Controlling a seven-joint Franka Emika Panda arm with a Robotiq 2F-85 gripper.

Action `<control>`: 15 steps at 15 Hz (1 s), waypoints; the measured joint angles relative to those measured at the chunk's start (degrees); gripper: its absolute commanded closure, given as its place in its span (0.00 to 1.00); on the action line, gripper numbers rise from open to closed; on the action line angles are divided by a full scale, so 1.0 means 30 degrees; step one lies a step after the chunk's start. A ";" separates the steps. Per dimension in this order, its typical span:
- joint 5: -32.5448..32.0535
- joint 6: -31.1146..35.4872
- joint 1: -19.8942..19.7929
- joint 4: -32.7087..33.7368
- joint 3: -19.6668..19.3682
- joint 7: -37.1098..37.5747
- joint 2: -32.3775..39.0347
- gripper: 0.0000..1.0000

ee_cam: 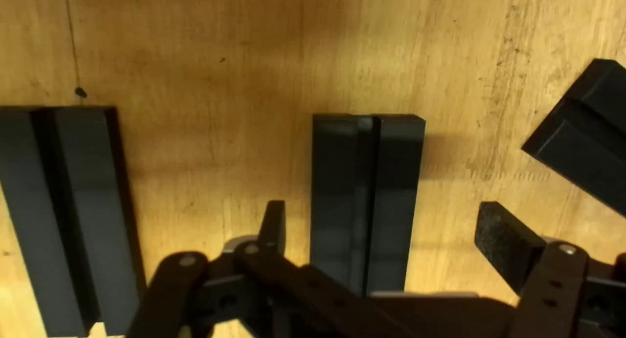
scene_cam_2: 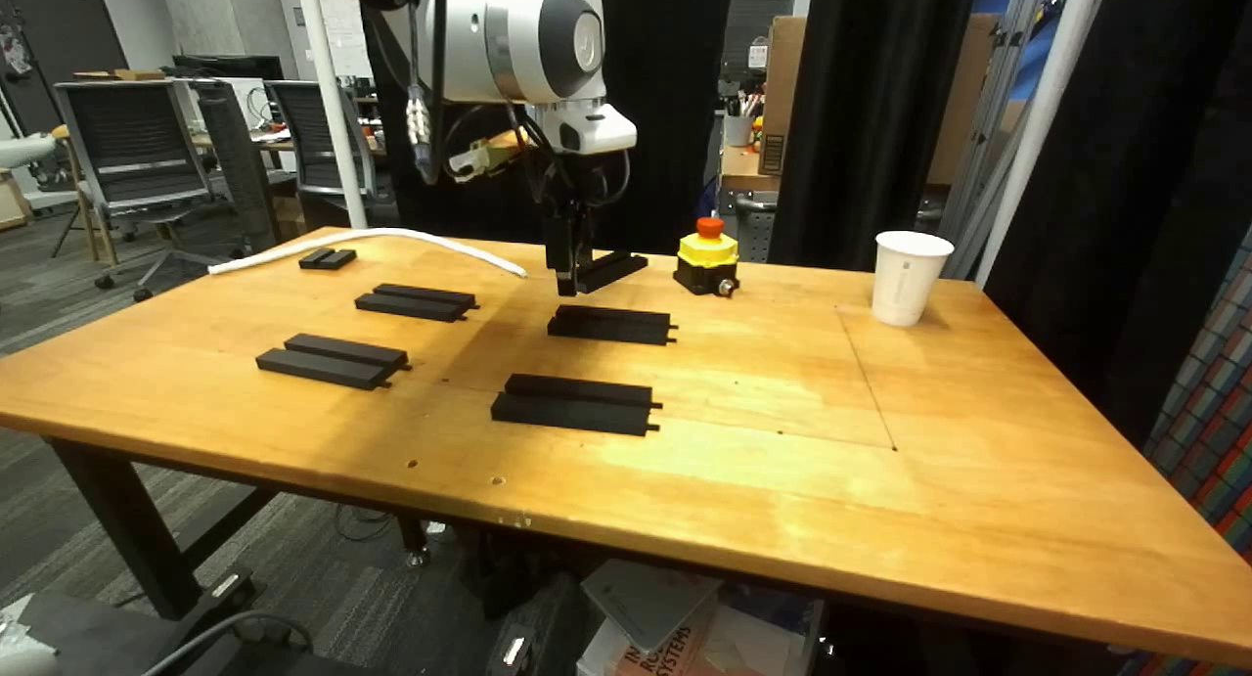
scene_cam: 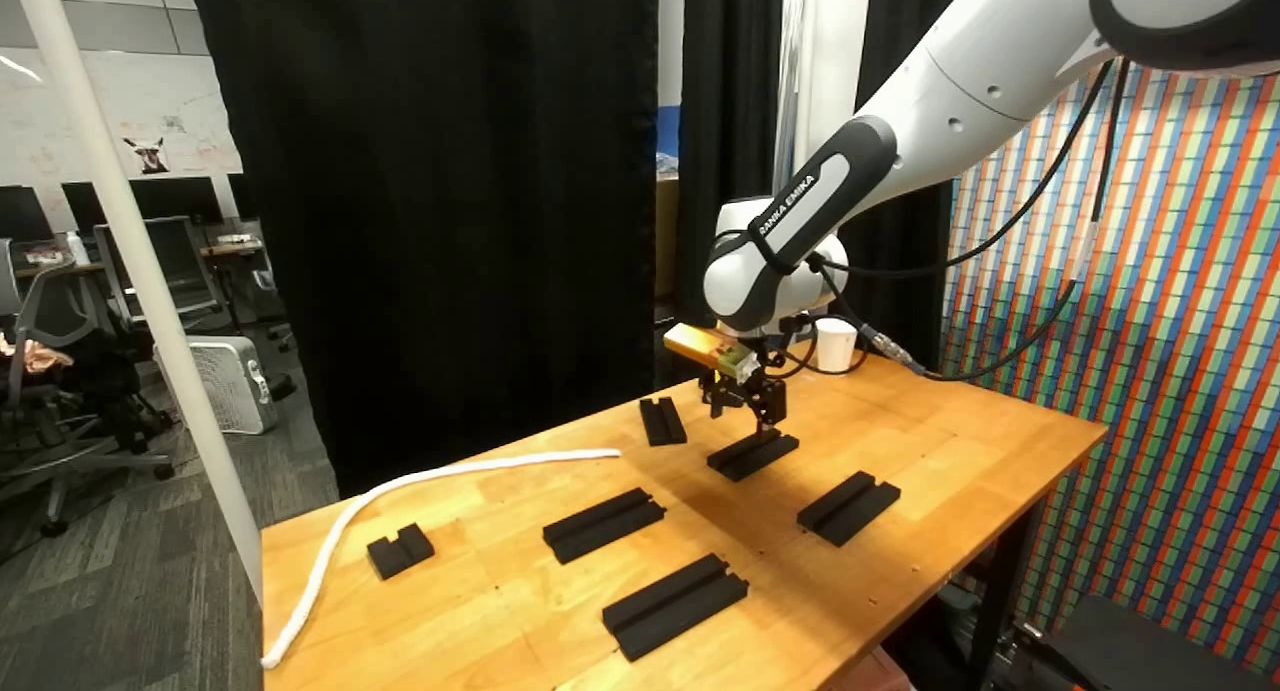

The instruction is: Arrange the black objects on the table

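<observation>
1. I see the claw (ee_cam: 381,224) spread wide over a grooved black block (ee_cam: 337,191) on the wooden table (scene_cam: 980,411), maybe ready to pinch its sides.
2. Four long blocks (scene_cam: 682,619) point nearly the same way, perhaps to make rows; a slanted block (scene_cam: 655,424) may need turning.
3. All look dull. A stubby block (scene_cam: 396,558) lies near the white rope (scene_cam: 500,463).
</observation>
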 measured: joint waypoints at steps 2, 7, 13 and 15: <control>0.0327 -0.0043 0.0068 0.0426 -0.0054 -0.0786 0.0557 0.00; 0.1169 -0.0070 0.0275 0.1088 -0.0139 -0.1923 0.1626 0.00; 0.2246 -0.0032 0.0415 0.1378 -0.0195 -0.2296 0.2388 0.00; 0.2482 0.0000 0.0423 0.1383 -0.0216 -0.2307 0.2523 0.00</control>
